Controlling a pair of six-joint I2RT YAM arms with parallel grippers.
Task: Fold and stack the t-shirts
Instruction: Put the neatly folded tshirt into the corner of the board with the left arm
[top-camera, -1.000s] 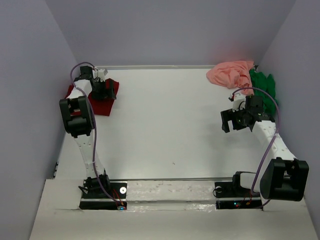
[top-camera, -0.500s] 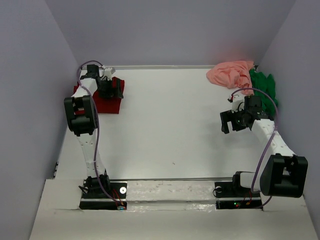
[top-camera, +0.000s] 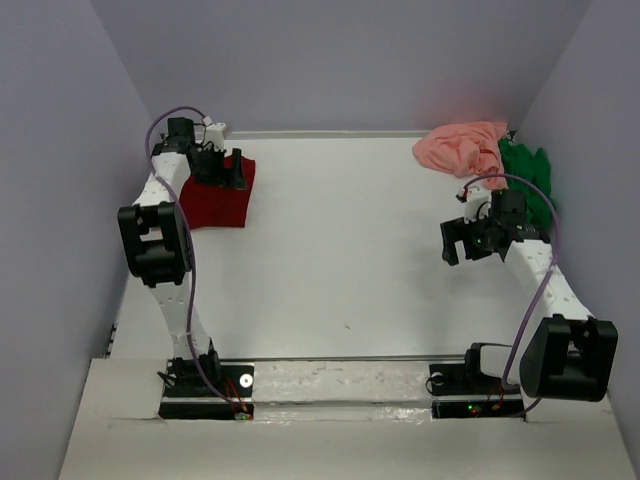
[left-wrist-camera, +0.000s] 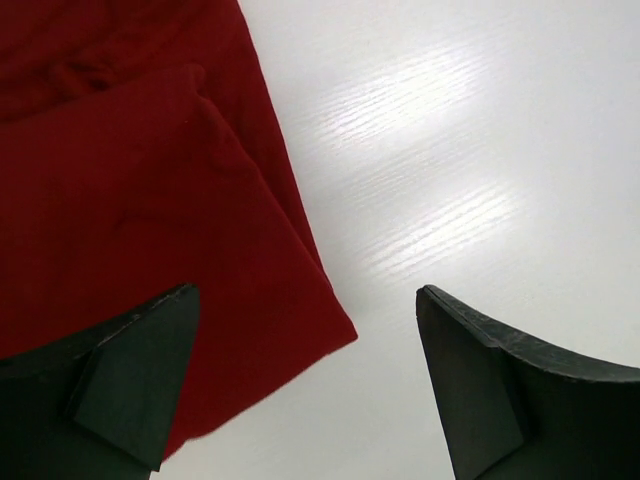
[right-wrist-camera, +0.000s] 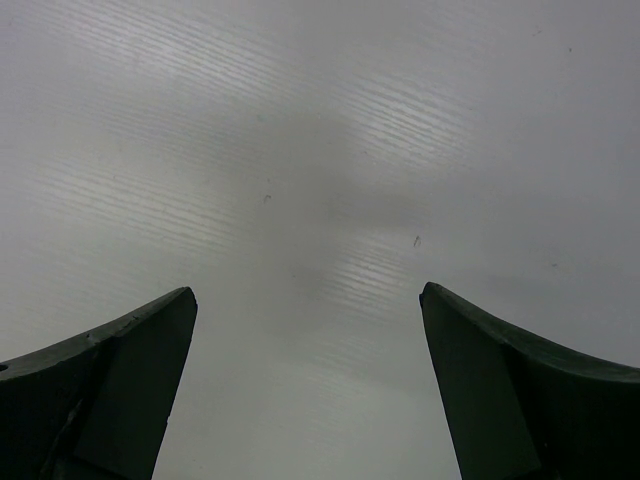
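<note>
Robot lab test cell, fixed camera looking down. White table (top-camera: 340, 260) boxed by plain grey walls (top-camera: 340, 60) on three sides. Left arm (top-camera: 157, 240) and right arm (top-camera: 537, 272) bolted at near edge on black base plates (top-camera: 205, 398). Purple cables (top-camera: 500, 178) loop along both arms. Small status lights (top-camera: 470, 408) glow at bases.
</note>
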